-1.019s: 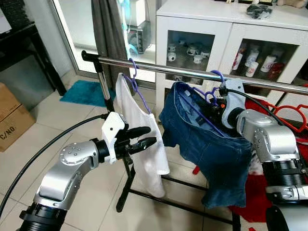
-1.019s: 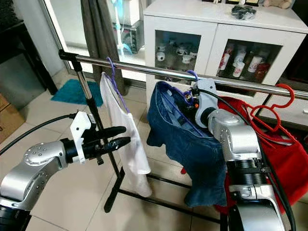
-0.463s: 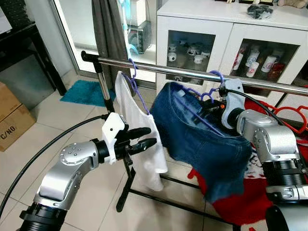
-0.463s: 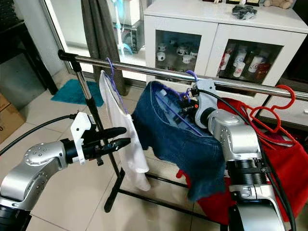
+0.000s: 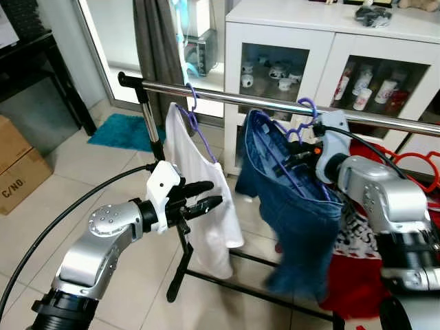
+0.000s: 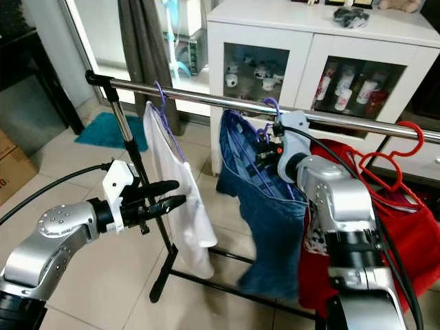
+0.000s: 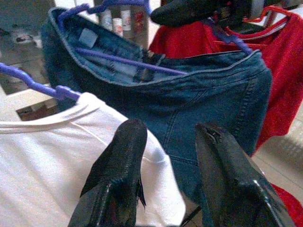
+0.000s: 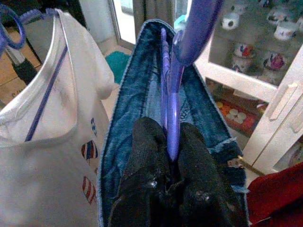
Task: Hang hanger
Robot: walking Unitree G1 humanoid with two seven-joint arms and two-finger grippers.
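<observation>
A purple hanger (image 8: 171, 94) carrying blue jeans (image 5: 295, 213) hooks over the steel rail (image 5: 234, 100); its hook (image 5: 308, 106) sits on the bar. My right gripper (image 5: 297, 152) is shut on the hanger's neck, just below the rail. A white T-shirt (image 5: 203, 199) on another purple hanger (image 5: 191, 103) hangs to the left. My left gripper (image 5: 210, 196) is open in front of the white shirt, its fingers (image 7: 118, 175) holding nothing.
A red garment (image 6: 405, 206) on a red hanger (image 6: 411, 134) hangs at the rail's right end. A white glass-door cabinet (image 5: 309, 41) stands behind. The rack's black post (image 5: 148, 130) and base bars (image 5: 240, 285) stand on the tiled floor. A cardboard box (image 5: 17, 165) sits far left.
The jeans have swung and turned edge-on, narrowing below the rail; half a second ago they spread wide. My right gripper keeps its hold. The left arm has barely moved.
</observation>
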